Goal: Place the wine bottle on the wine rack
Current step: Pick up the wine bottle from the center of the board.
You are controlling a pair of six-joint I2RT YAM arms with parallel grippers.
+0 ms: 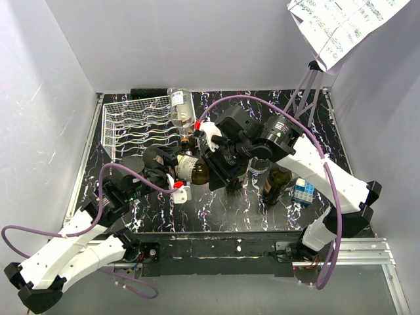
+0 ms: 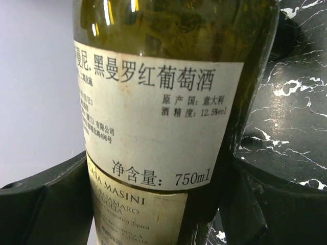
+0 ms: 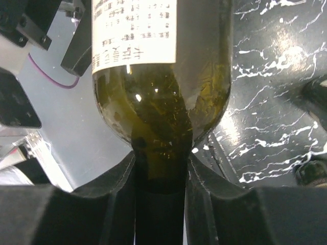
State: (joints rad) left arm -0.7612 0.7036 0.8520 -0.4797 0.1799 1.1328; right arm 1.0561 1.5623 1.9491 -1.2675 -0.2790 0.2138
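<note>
While both arms have hold of it, the wine bottle [image 1: 192, 169] lies roughly on its side above the middle of the table [image 1: 216, 210], just off the near right corner of the wine rack [image 1: 138, 128] and not yet in any cradle. It hangs well clear of the tabletop.

The left gripper [image 1: 174, 176] is clamped across the labelled body; in its wrist view the label fills the gap between the two dark fingers [image 2: 51, 204], which press against the glass on either side. The right gripper [image 1: 211, 157] is closed around the neck, its fingers [image 3: 107, 194] hugging it just below the shoulder of the green glass.

This looks like the handover from the left gripper to the right, with the grasp made and the placing ahead. I would judge the next move calls for the left gripper to open and let go, leaving the right to carry the bottle towards the rack, keeping it level and in line with a scalloped row before lowering it.

A clear bottle [image 1: 182, 108] lies along the rack's right edge, close to that path, so the nearest cradle may be tight. Another dark bottle [image 1: 275, 185] stands well to the right, out of the way.
</note>
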